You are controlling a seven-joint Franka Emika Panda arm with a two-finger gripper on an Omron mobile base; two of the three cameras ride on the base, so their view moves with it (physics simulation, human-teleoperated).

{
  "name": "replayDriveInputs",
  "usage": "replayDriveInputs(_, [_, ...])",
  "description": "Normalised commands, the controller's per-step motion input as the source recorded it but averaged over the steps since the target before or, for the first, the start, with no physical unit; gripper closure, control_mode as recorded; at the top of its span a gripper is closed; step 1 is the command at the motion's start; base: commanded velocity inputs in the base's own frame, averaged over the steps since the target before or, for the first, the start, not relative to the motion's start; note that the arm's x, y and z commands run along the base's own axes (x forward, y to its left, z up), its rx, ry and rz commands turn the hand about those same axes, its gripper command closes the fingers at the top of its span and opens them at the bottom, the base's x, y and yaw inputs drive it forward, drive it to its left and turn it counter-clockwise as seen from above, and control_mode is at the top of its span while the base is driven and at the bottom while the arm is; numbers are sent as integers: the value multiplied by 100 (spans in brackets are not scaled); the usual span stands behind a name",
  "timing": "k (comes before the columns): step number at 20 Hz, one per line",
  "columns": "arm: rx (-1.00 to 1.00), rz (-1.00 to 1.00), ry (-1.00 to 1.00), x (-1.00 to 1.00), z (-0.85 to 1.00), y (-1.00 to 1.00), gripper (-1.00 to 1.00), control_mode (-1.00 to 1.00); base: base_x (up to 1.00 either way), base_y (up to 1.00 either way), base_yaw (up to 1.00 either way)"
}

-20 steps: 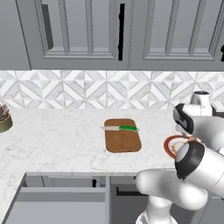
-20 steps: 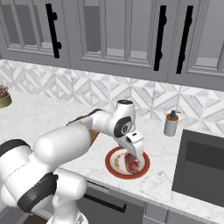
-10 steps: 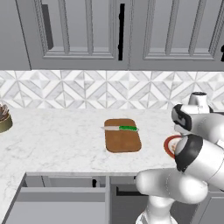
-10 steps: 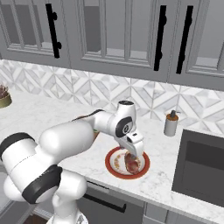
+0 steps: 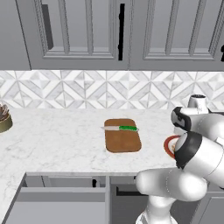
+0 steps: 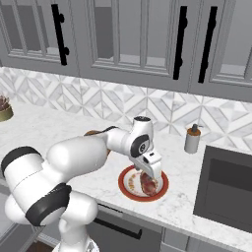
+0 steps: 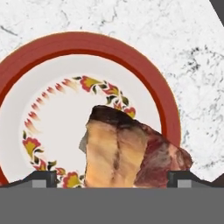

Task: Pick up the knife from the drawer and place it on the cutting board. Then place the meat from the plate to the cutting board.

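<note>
A: Where is the meat [image 7: 131, 153] just now?

B: On the plate [image 7: 65, 48], low in the hand view's frame, toward the plate's lower right. Its right end comes close to the red rim. The pincer [image 6: 149, 183] stands wide, one dark tip on either side of the meat, and neither tip seems to touch it.

A: And the knife [image 5: 120, 128]?

B: At the centre of the left base view, lying flat across the far end of the cutting board [image 5: 123, 140]. The green handle points right, and the blade tip just passes the board's left edge.

A: Open room?

B: Bare marble tabletop [image 5: 57, 140] runs left of the board. The drawer [image 5: 52, 199] stands open at lower left. In the right base view the plate sits near the tabletop's front edge, with a dark sink [image 6: 229, 189] to its right.

A: Counts?

B: One meat, one plate, one knife, one board, one soap bottle [image 6: 192, 139]. No writing can be read; the plate carries a floral ring.
</note>
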Motion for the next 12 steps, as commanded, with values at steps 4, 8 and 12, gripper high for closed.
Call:
replayDriveInputs(4, [-3, 0, 0, -3, -23, 9, 100, -100, 0, 0, 0])
replayDriveInputs(8, [-1, 0, 0, 0, -18, 8, 100, -100, 0, 0, 0])
replayDriveInputs(12, [0, 0, -1, 0, -4, 0, 100, -100, 0, 0, 0])
